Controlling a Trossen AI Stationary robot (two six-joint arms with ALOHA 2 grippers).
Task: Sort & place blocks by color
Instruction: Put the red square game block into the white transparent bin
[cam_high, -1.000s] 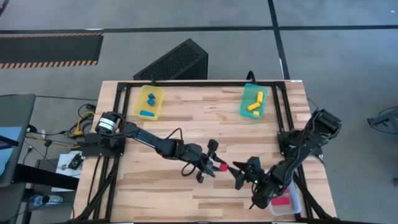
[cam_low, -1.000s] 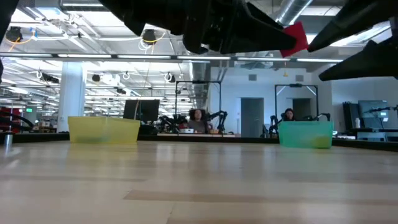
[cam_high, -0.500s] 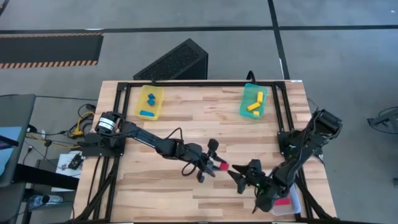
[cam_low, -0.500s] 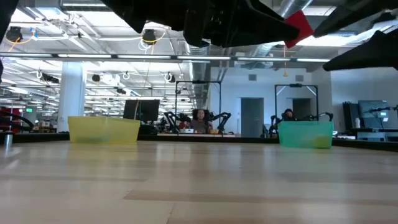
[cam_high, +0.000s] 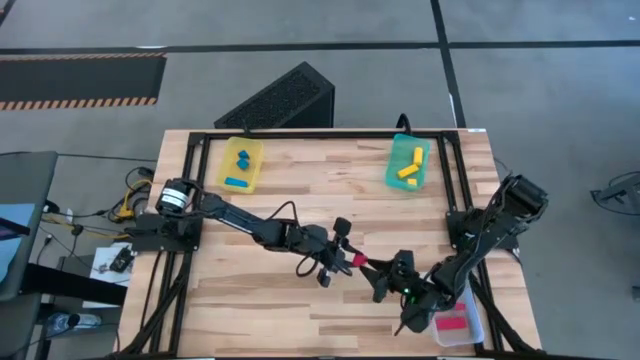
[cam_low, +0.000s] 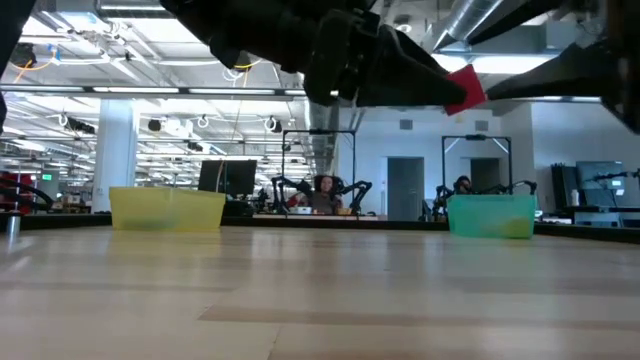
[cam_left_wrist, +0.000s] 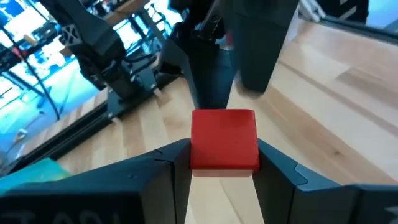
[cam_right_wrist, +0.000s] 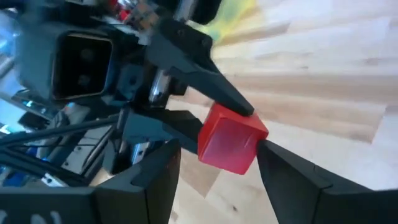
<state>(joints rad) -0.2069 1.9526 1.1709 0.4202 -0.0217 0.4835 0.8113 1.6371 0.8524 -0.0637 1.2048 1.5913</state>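
Observation:
Above the middle of the table, my left gripper (cam_high: 350, 258) is shut on a red block (cam_high: 358, 261), a small cube. My right gripper (cam_high: 380, 272) faces it from the right and is open. Its two fingers stand on either side of the same red block (cam_right_wrist: 231, 146). A yellow tray (cam_high: 241, 163) at the far left holds blue blocks (cam_high: 240, 160). A teal tray (cam_high: 408, 165) at the far right holds yellow blocks (cam_high: 408, 170). Another red block (cam_high: 452, 323) lies in a clear tray (cam_high: 470, 325) at the near right. My left gripper pinches the red block's two opposite side faces (cam_left_wrist: 194, 146) between its two fingers. The fingers reach nearly level from the table's left, slanting slightly down. The block (cam_low: 465, 88) is lifted clear, high above the table. My right gripper: I cannot tell whether its fingers (cam_right_wrist: 277, 165) touch the block.
Black frame rails (cam_high: 320, 134) run along the table's far edge and sides. Bare wood (cam_high: 320, 190) lies between the two far trays and the arms. The room beyond the table shows people and other robot arms in the low view.
My right gripper has tipped and rolled a little and drawn closer to the red block, its fingers now on either side of it. The block, held by my left gripper, shows slightly lower in the low view.

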